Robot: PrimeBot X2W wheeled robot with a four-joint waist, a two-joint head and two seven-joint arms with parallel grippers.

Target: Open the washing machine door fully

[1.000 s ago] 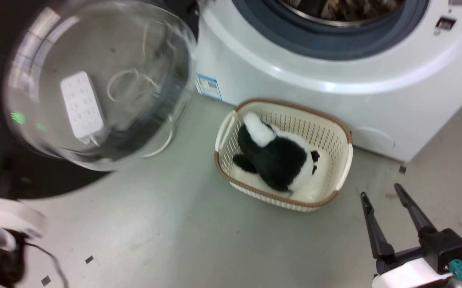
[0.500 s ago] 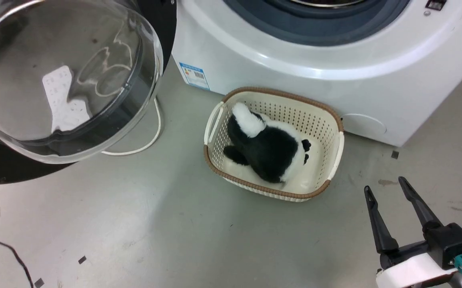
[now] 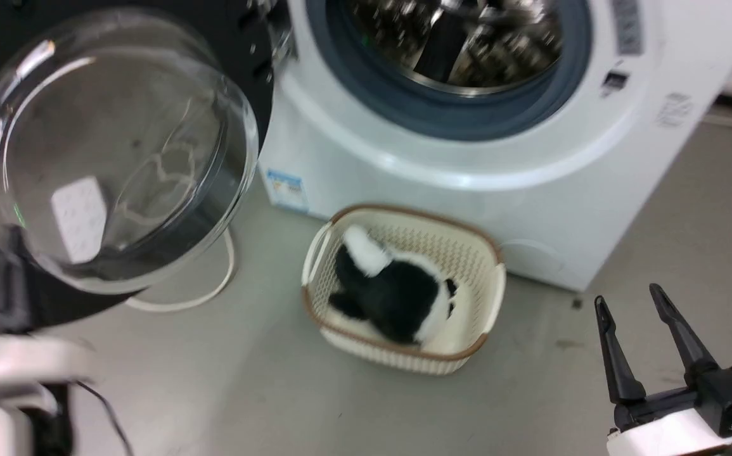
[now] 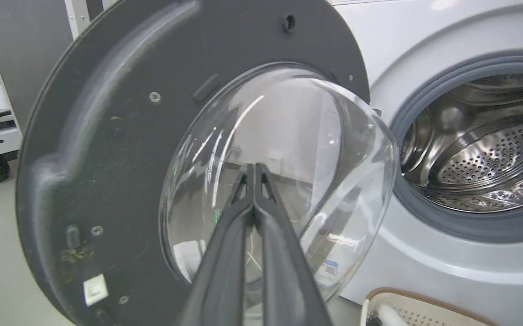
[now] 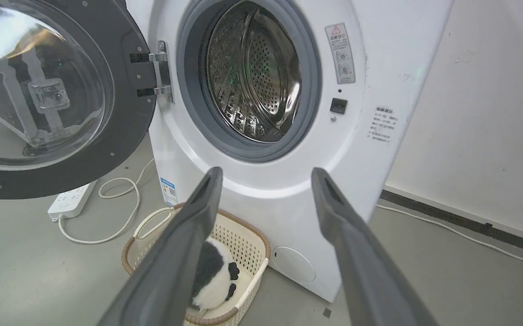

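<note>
While the big white front-loading washing machine [image 3: 467, 209] bares its steel drum [image 5: 252, 77], its round black-rimmed, glass-bowled door [image 3: 112, 152] hangs wide open on the robot's left. Probably the last push is done: left tool [image 4: 254, 168], fingers [image 4: 229, 253] pressed together, is moving away from the door; right tool [image 3: 629, 296] gapes, empty.

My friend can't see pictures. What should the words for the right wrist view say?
The washing machine door stands swung open left of the washing machine, baring its steel drum. On the floor in front, a basket holds a black-and-white plush toy, seen between the two fingers of the open right tool.
</note>
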